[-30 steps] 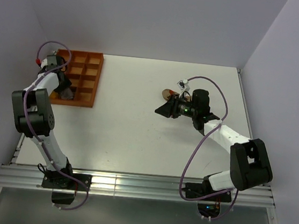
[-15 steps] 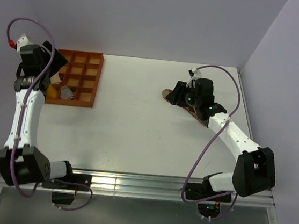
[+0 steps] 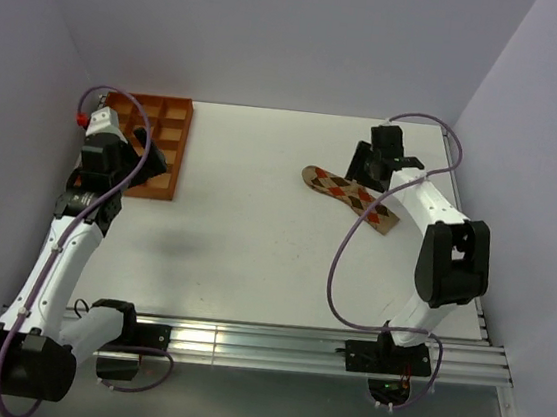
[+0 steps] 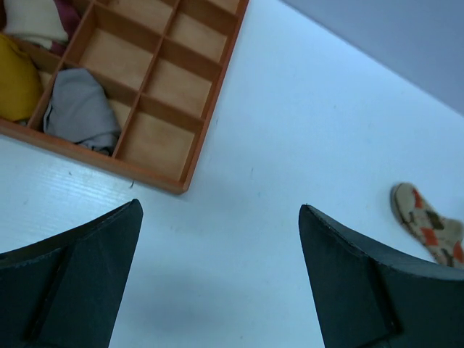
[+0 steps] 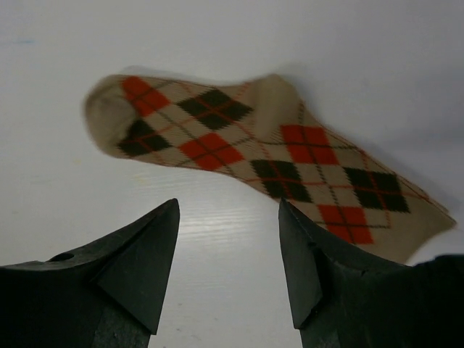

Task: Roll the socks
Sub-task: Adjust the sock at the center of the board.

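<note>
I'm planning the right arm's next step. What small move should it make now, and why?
Probably lower the right gripper onto one end of the argyle sock and close. The sock lies flat and unrolled on the table, just beyond the open, empty fingers, so a roll seems to need a grip on an end first.

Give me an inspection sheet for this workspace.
Surface: white table, flat.
Job's things: argyle sock lying flat, unrolled; no second loose sock seen.
Clutter: orange tray holding a grey bundle, yellow fabric and cream fabric.
Grippers: left tool open, empty, near the tray; right tool open, empty, by the sock, not touching.
Cables: purple cables looping loose off both arms.
Surroundings: lilac walls; metal rail at the near edge.
</note>
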{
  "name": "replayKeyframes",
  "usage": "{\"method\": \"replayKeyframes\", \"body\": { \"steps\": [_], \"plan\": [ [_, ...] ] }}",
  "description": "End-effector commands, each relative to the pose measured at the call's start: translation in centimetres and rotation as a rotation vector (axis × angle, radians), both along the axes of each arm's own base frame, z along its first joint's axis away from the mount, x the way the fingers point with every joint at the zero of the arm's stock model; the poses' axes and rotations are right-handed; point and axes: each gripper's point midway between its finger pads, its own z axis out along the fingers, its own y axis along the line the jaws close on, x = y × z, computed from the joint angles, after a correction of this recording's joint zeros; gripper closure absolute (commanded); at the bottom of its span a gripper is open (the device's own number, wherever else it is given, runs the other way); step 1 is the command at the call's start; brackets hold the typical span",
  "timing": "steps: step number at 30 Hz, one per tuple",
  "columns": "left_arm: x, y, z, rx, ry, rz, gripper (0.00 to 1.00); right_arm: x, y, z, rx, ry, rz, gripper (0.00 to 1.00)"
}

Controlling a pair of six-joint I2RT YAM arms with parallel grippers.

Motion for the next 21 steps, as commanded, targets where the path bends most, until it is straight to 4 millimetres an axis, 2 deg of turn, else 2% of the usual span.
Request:
{"method": "replayKeyframes", "body": {
  "steps": [1,5,7,12,18,21],
  "plan": [
    [-0.4,0.1,0.2,0.079,-0.027,0.001,0.05,-1.5,-4.0,-1.4,-0.101,0.12,-0.114,0.36],
    [-0.5,-1.1,0.0,0.087,-0.025,-0.034,0.06,-3.3,-6.1,-4.2,-0.094,0.227,-0.156,0.37],
    [-0.5,-1.3,-0.1,0.092,-0.024,-0.039,0.06,-3.6,-7.2,-4.9,-0.089,0.244,-0.183,0.37],
    [-0.6,-2.0,-0.5,0.106,-0.012,-0.06,0.07,-4.9,-8.5,-8.2,-0.056,0.336,-0.209,0.38],
    [-0.5,-2.5,-0.6,0.102,-0.013,-0.078,0.07,-5.9,-7.8,-10.8,-0.025,0.417,-0.178,0.39],
    [-0.5,-2.6,-0.7,0.1,-0.009,-0.08,0.07,-6.1,-7.4,-11.0,-0.011,0.434,-0.165,0.4]
  ]
}}
